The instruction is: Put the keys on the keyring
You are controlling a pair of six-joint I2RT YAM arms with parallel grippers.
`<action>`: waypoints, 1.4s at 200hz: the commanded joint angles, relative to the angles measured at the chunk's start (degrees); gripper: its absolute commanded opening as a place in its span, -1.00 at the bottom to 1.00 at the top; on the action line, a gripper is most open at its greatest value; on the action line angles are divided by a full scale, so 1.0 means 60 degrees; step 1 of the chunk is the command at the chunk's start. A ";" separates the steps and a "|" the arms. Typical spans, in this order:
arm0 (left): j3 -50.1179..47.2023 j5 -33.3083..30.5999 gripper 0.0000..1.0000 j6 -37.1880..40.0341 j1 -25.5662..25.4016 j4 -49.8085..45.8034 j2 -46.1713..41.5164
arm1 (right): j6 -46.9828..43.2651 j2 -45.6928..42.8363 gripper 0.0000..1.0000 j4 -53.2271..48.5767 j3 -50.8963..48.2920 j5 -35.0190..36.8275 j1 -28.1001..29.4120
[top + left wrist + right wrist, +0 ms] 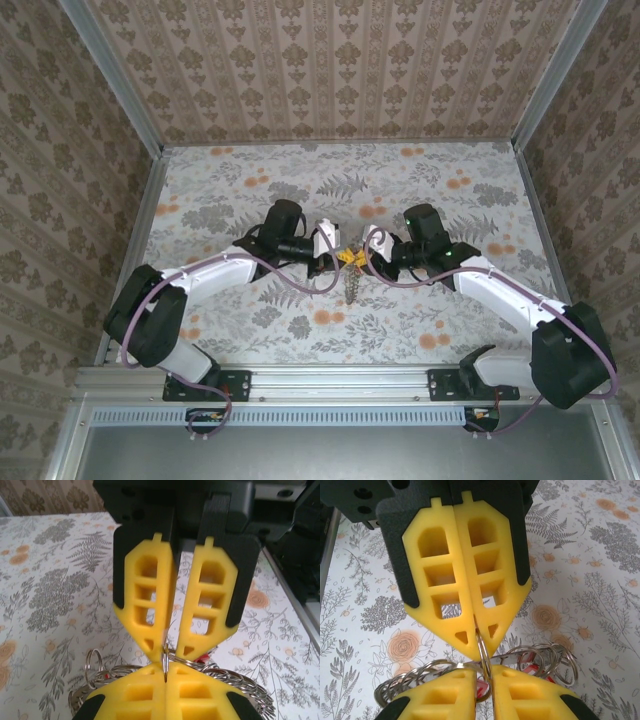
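Mid table [230, 180], L claw [342, 258] meets R claw [356, 257], edges far.

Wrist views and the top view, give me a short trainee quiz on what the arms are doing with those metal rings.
1. True or false: the left pincer is shut on a thin metal ring.
2. What hangs below that ring? A: a bunch of linked metal rings. B: a padlock. C: a coil of rope.
3. What colour is the small tag among the rings?
Key: 1 true; 2 A; 3 red.
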 commanded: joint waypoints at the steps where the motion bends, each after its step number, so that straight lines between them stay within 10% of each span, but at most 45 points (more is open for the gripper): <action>1: -0.0123 0.0825 -1.00 -0.0693 0.0059 0.1537 -0.0235 | 0.0438 0.0032 -0.66 0.0731 -0.0185 -0.0495 -0.0052; 88: -0.1010 0.1096 -1.00 -0.2895 0.0211 0.5154 0.0285 | 0.2105 0.0206 -0.84 0.3157 -0.1091 -0.1287 -0.0129; 198: -0.1066 0.0671 -1.00 -0.1832 0.0318 0.3454 -0.0346 | 0.0219 -0.1119 -0.61 -0.0176 -0.0225 0.0136 -0.0155; 280: -0.0885 0.0797 -1.00 -0.1770 0.0303 0.3260 -0.0325 | 0.0987 -0.0917 -0.65 0.0946 -0.0033 -0.0645 -0.0115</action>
